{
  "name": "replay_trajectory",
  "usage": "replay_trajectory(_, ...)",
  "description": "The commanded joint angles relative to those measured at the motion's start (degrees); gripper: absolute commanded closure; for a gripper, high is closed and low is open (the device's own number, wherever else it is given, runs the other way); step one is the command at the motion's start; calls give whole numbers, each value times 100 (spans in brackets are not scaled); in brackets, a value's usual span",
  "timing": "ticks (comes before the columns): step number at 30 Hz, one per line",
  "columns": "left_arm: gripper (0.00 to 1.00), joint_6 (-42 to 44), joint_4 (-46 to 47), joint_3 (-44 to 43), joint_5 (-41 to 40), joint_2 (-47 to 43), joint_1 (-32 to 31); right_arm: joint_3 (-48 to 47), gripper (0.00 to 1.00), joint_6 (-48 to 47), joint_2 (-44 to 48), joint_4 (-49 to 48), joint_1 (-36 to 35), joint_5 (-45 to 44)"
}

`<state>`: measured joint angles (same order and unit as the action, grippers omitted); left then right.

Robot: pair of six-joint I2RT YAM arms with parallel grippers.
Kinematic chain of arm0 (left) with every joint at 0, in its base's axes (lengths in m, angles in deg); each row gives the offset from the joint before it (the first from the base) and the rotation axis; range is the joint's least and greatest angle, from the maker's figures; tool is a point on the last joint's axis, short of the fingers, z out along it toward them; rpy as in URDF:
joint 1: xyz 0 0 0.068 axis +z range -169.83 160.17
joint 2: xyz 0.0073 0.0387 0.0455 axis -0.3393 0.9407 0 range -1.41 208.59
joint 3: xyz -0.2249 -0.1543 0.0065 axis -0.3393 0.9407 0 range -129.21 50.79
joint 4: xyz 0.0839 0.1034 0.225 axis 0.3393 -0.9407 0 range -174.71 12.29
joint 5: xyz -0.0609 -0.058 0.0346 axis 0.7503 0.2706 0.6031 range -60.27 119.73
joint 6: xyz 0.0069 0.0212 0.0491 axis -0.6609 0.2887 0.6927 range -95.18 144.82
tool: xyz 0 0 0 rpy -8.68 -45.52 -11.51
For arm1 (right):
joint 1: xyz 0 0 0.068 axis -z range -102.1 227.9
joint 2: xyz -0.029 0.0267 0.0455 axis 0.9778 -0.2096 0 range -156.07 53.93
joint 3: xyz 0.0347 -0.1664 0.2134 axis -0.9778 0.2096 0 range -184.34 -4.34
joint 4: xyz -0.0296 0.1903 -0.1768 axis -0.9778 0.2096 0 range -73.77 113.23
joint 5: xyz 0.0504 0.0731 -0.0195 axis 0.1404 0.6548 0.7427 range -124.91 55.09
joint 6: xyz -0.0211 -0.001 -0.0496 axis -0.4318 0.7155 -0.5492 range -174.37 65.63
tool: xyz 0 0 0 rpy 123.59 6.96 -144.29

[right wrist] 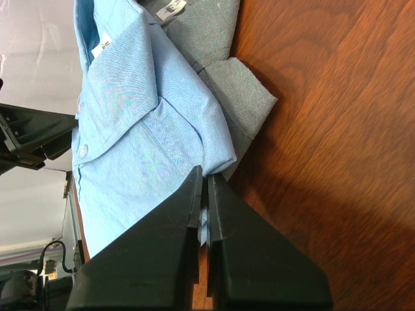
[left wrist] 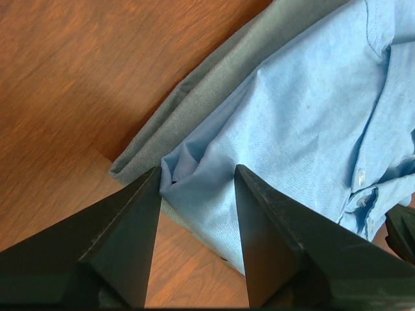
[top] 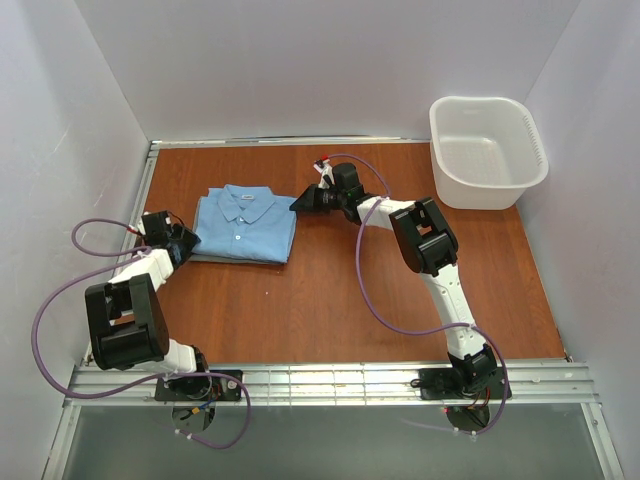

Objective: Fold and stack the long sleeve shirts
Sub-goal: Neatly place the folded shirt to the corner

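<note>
Folded light-blue shirt (top: 243, 222) lying atop the grey-green shirt (left wrist: 194, 97) on the left of the table (top: 330, 300). We see the left gripper (left wrist: 197, 170) released, its jaws astride the upper shirt's near corner. The right gripper (right wrist: 205, 172) is clenched on the opposite edge of the same shirt.

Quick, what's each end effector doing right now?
Left end effector: open around a corner of the blue shirt.
Right end effector: closed on its edge.

Robot lab cell: white panel walls (top: 330, 60), aluminium rail frame (top: 330, 380), wood tabletop (top: 320, 310).
</note>
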<state>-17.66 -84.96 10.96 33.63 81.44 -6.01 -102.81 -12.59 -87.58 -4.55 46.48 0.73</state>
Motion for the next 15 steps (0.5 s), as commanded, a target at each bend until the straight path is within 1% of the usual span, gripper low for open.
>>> replay_trajectory(1, 57, -41, 65, -51, 155, -6, 24, -101, 99, -82, 71, -93, 4, 31)
replay_trajectory(3, 59, -50, 22, -59, 94, 29, 24, -119, 99, -82, 71, -93, 4, 40)
replay_trajectory(4, 67, -33, 4, -86, 58, 38, 24, -119, 99, -100, 89, -93, 4, 31)
replay_trajectory(5, 72, -15, 4, -103, 32, 38, 24, -119, 99, -91, 97, -93, 4, 40)
replay_trajectory(6, 77, 11, -5, -138, 23, 30, 15, -128, 99, -117, 106, -93, 4, 40)
replay_trajectory(7, 79, 46, -22, -208, 14, 12, 15, -128, 99, -144, 141, -93, 13, 40)
replay_trajectory(10, 93, 275, -92, -358, -12, -76, 15, -128, 99, -240, 229, -85, 4, 31)
replay_trajectory(11, 100, 397, -110, -454, -12, -111, 24, -128, 99, -284, 255, -85, 4, 22)
replay_trajectory(15, 100, 574, -163, -499, 58, -295, 15, -154, 99, -504, 414, -76, -4, -13)
